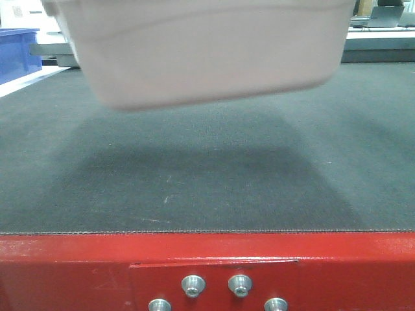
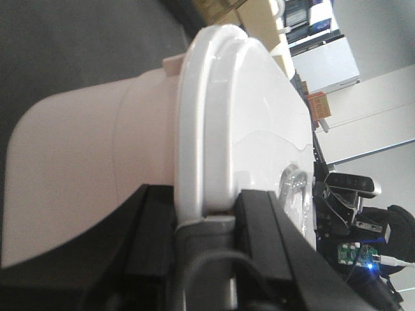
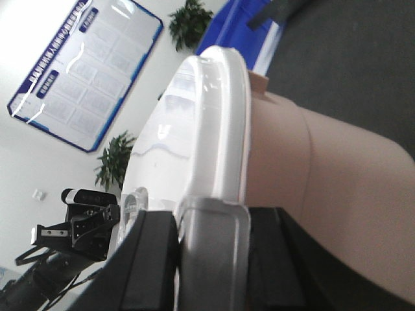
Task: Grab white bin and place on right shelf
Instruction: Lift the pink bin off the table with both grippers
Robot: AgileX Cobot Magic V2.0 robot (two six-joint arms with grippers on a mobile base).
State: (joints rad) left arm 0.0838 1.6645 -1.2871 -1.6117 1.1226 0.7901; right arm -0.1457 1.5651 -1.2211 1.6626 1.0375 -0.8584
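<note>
The white bin (image 1: 207,52) hangs tilted in the air above the dark mat (image 1: 207,175) and casts a shadow on it. Its pinkish body (image 2: 91,175) and white lipped lid (image 2: 246,129) fill the left wrist view. My left gripper (image 2: 209,217) is shut on the lid's rim at a grey clip, one black finger (image 2: 155,240) on each side. At the bin's (image 3: 305,168) opposite end, my right gripper (image 3: 214,249) is shut on the rim and its grey clip in the same way. The right shelf is out of view.
The mat lies on a table with a red front edge (image 1: 207,259) holding several bolts. A blue open bin (image 1: 19,52) stands at the far left. A pale raised surface (image 1: 382,42) sits at the far right. Wall boards and potted plants (image 3: 117,159) are behind.
</note>
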